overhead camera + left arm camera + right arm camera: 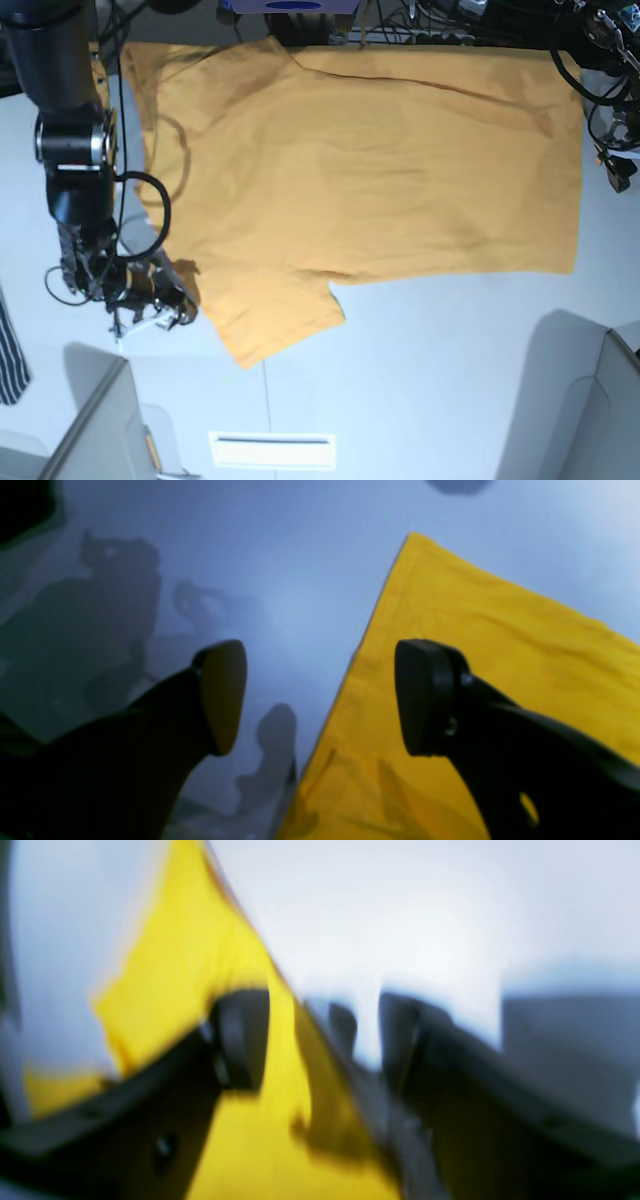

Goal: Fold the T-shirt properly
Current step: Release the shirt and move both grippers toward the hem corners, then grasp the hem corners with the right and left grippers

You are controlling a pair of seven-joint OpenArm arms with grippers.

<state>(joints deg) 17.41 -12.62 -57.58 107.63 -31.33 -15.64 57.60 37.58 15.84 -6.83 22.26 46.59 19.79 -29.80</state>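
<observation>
The orange-yellow T-shirt [380, 170] lies spread flat on the white table [450, 360], neck to the left and hem to the right. My right gripper [168, 300] sits low at the edge of the near sleeve [275, 320]. In the blurred right wrist view it [320, 1040] is open, and the shirt's edge [260, 1120] runs between the jaws. My left gripper [320, 697] is open above a straight edge of the shirt [475, 645], one finger [425, 695] over the fabric and the other [222, 695] over bare table. In the base view it [616, 172] is by the hem side.
A dark striped garment [10, 350] hangs at the left edge. Grey panels stand at the bottom left [100, 430] and bottom right [600, 400]. A white label [270, 450] lies at the table's near edge. Cables [400, 30] crowd the far edge.
</observation>
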